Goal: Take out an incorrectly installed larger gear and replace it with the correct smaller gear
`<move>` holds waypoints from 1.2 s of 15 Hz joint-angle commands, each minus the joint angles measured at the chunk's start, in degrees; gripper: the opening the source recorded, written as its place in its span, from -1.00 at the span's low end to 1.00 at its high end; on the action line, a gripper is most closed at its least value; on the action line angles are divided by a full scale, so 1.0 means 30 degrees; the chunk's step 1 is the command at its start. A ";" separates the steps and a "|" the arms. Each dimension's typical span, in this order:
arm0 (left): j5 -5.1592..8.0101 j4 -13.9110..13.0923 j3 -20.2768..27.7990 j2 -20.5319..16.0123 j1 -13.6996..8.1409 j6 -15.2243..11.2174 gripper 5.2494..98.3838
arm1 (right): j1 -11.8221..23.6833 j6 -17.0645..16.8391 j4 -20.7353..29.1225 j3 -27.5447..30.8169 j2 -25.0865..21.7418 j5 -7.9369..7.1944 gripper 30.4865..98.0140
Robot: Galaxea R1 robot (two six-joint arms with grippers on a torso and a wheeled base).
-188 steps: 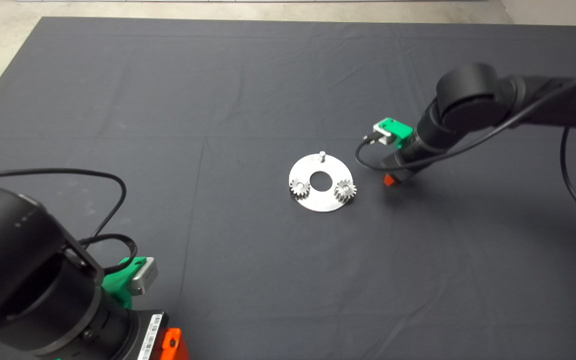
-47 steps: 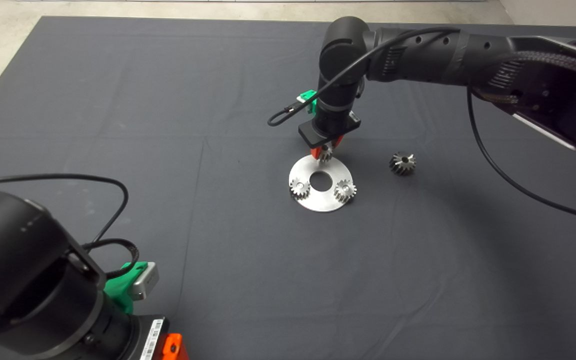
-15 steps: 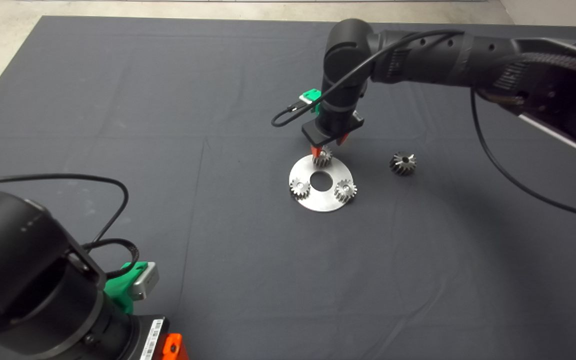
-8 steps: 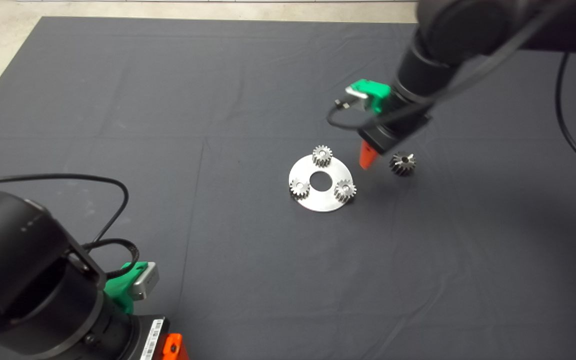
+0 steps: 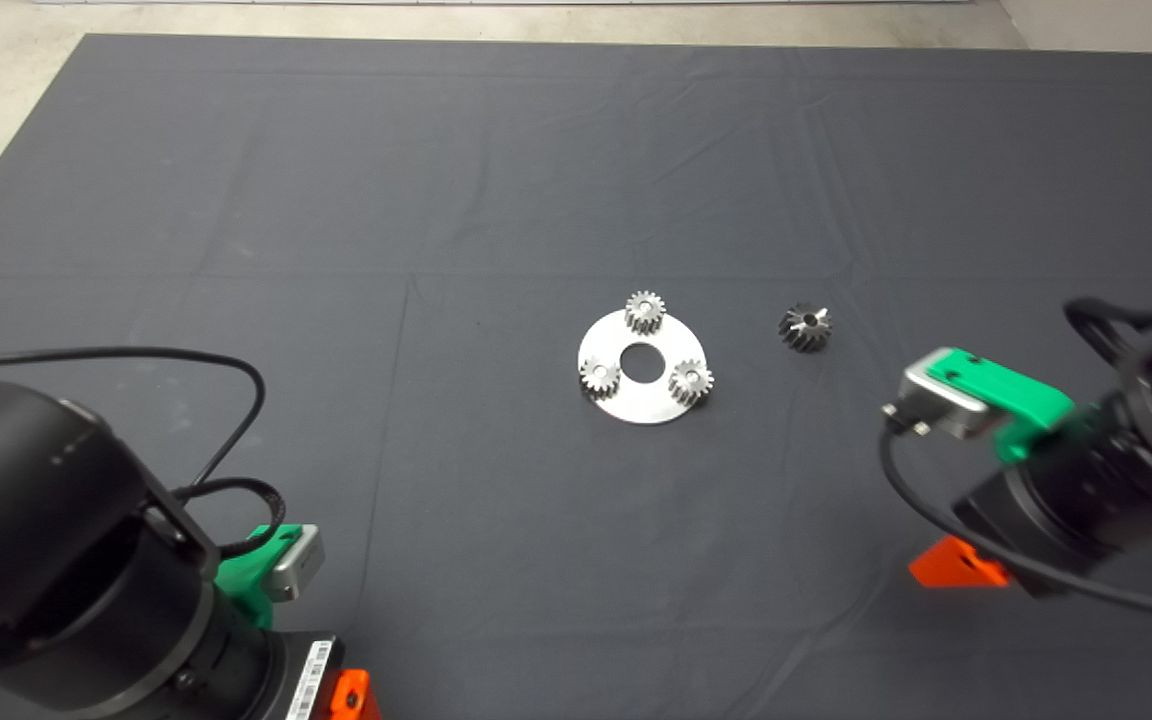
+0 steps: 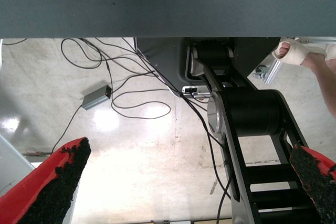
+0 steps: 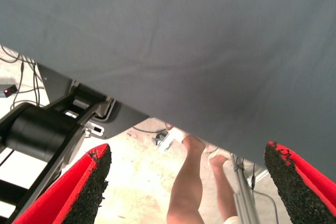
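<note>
Smaller gear [image 5: 644,312] sitting on the round plate [image 5: 642,402]; larger gear [image 5: 804,327] lying on the mat just beside it.
Both are lying well apart from either gripper's fingers. The right gripper [image 7: 191,182] is hanging at the table's lower right edge, fingers spread and empty; the left gripper [image 6: 184,182] is waiting at the lower left, likewise spread and empty.

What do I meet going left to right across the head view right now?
Left gripper parked at the lower left edge → round steel plate carrying three small gears, the smaller gear on its far pin → the larger gear loose on the mat → right gripper at the lower right.
</note>
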 commanded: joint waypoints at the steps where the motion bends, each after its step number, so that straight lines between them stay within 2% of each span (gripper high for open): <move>1: 0.0075 -0.0352 0.0228 0.0084 -0.0103 -0.0119 0.99 | 0.0568 0.0236 0.0961 0.0236 -0.0482 -0.2430 0.38; 3: -0.0074 -0.0352 0.0228 0.0002 -0.0103 -0.0148 0.99 | 0.0568 0.0236 0.1044 0.0207 -0.0802 -0.2430 0.55; 5: -0.0481 -0.0352 0.0228 0.0898 -0.0103 -0.0014 0.99 | 0.0568 0.0207 0.1088 0.0236 -0.0871 -0.2430 0.61; 6: -0.0510 -0.0352 0.0198 0.0935 -0.0103 -0.0061 0.99 | 0.0545 0.0207 0.1325 0.0236 -0.1115 -0.2430 0.69; 8: -0.0469 -0.0352 0.0228 0.1354 -0.0103 0.0056 0.99 | 0.0568 0.0148 0.1517 0.0323 -0.1448 -0.2430 0.70; 10: -0.0333 -0.0352 0.0228 0.1168 -0.0103 -0.0120 0.99 | 0.0566 0.0178 0.1606 0.0354 -0.1477 -0.2430 0.84; 12: -0.0247 -0.0322 0.0199 0.1160 -0.0103 -0.0207 0.99 | 0.0538 0.0207 0.1643 0.0559 -0.1061 -0.2430 0.85; 14: -0.0333 -0.0293 0.0140 0.0933 -0.0132 -0.0295 0.99 | 0.0568 0.0120 0.1649 0.0500 -0.0921 -0.2430 0.98; 18: -0.0181 -0.0293 0.0169 0.1080 -0.0249 -0.0236 0.99 | 0.0538 0.0068 0.1693 0.0471 -0.0915 -0.2430 0.99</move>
